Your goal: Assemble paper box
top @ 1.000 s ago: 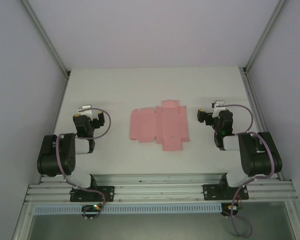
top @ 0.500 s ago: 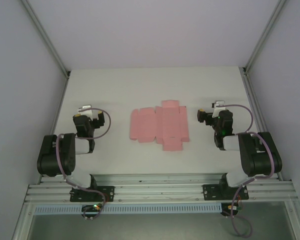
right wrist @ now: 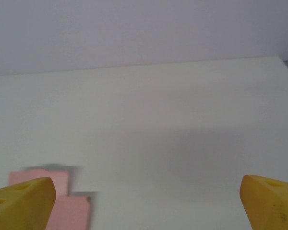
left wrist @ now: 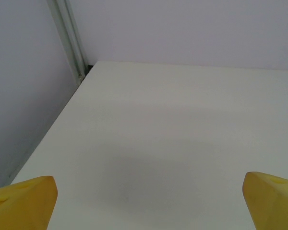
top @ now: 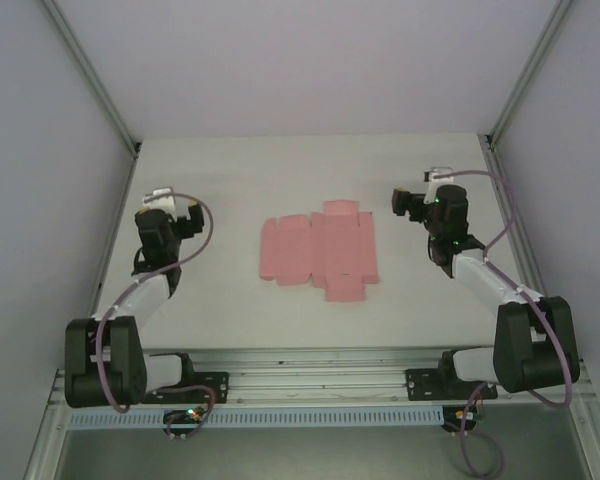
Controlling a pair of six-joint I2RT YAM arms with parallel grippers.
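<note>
1. A white table (top: 230, 170) is enclosed by pale walls.
2. The left gripper (left wrist: 148, 201) and the right gripper (right wrist: 146, 202) are both spread wide, with nothing held.
3. The paper box (top: 320, 250), a flat pink sheet, is laid between them, well apart from each, low and left of the right gripper.
4. One panel should probably be pinned while a creased flap is lifted by its edge, so that sliding is avoided.

Paper box (top: 318, 250) lies flat mid-table, low profile. Open table (top: 280, 170) on both flanks and behind it. Side walls (top: 40, 200), corner posts (top: 93, 80) bound outer edges.
</note>
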